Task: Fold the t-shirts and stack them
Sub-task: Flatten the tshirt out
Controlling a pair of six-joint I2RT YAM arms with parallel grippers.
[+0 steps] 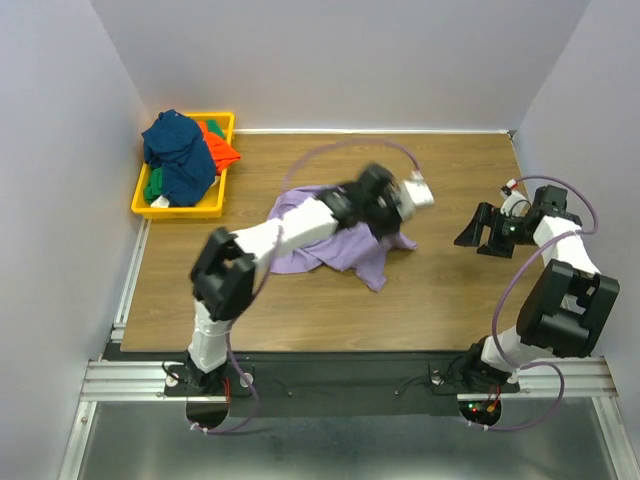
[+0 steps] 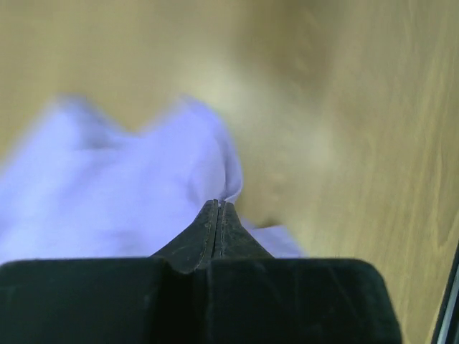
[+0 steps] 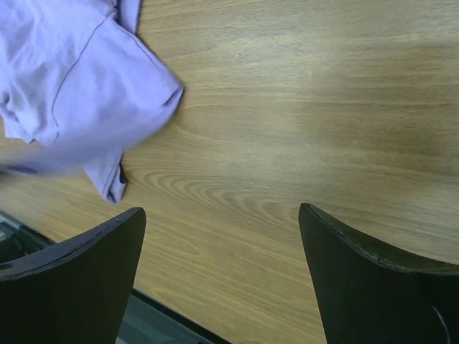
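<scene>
Top external view: a lavender shirt (image 1: pixel 340 250) is found crumpled near the middle of the table (image 1: pixel 300 300), not folded. The left arm (image 1: pixel 290 230) is stretched across it from seven o'clock toward one o'clock, and its far end is blurred in this view.

A yellow bin (image 1: pixel 180 212) is placed at the table's ten o'clock corner. A navy shirt (image 1: pixel 180 155) is heaped over its rim. An orange shirt (image 1: pixel 215 145) is seen at the heap's two o'clock side, and a green shirt (image 1: pixel 153 185) at its seven o'clock side. No stack is seen on the table.

Left wrist view: the left gripper (image 2: pixel 219 208) is seen with its jaws pressed flat together, with only a thin seam between them. Lavender cloth lies at the tips and spreads toward nine o'clock. The picture is blurred, so it cannot be told whether any fabric is caught between the jaws.

Right wrist view: the right gripper (image 1: pixel 477 240) is recorded at the table's three o'clock side with its jaws spread wide and nothing between them. Bare wood is shown beneath it. A sleeve of the lavender shirt is noted at ten o'clock, apart from both fingers.
</scene>
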